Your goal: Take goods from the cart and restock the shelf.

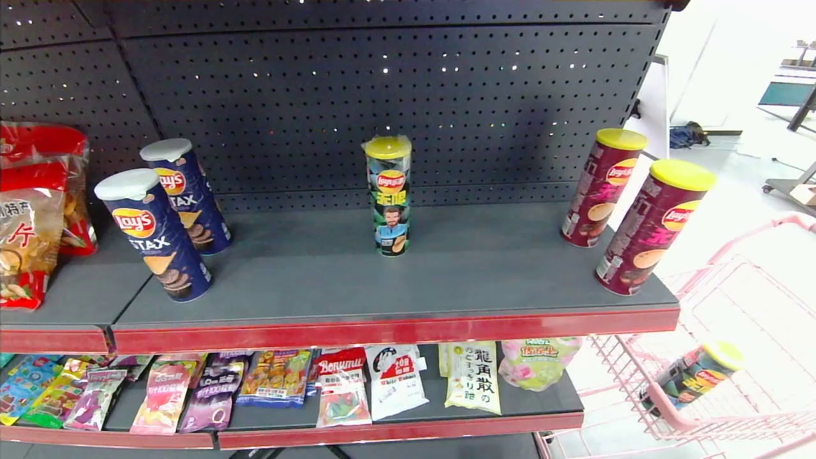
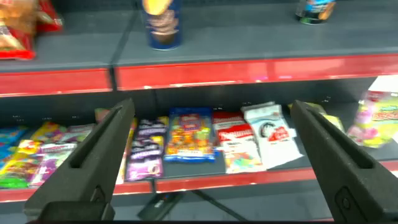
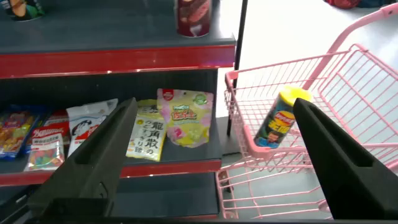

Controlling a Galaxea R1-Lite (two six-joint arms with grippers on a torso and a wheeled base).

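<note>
Right gripper (image 3: 214, 102) was seen with fingers spread wide, nothing held, facing the cart side. Left gripper (image 2: 211, 106) was likewise fully spread and empty, facing the shelf front.

One chips can (image 1: 695, 376), dark with a yellow lid, was seen lying tilted against the wire wall inside the pink cart (image 1: 666, 411), to the right of the shelf (image 1: 382, 287). No other goods could be made out in the visible part of the cart.

On the upper tier, a matching can (image 1: 389, 194) was stood upright at centre, alone. Two maroon cans (image 1: 602, 188) were stood at the right end, two blue cans (image 1: 153, 233) at the left, with snack bags (image 1: 32, 217) beyond them. Wide bare gaps were noted either side of the centre can. The lower tier (image 1: 561, 398) was seen lined with small packets (image 1: 344, 382).

Status, as judged: restock partly done at best. The cart can was not yet gripped, so pick, lift and placement were all outstanding. A spot beside the matching can was judged the likely target. The right arm was judged better placed for the pick, being nearer the cart.
</note>
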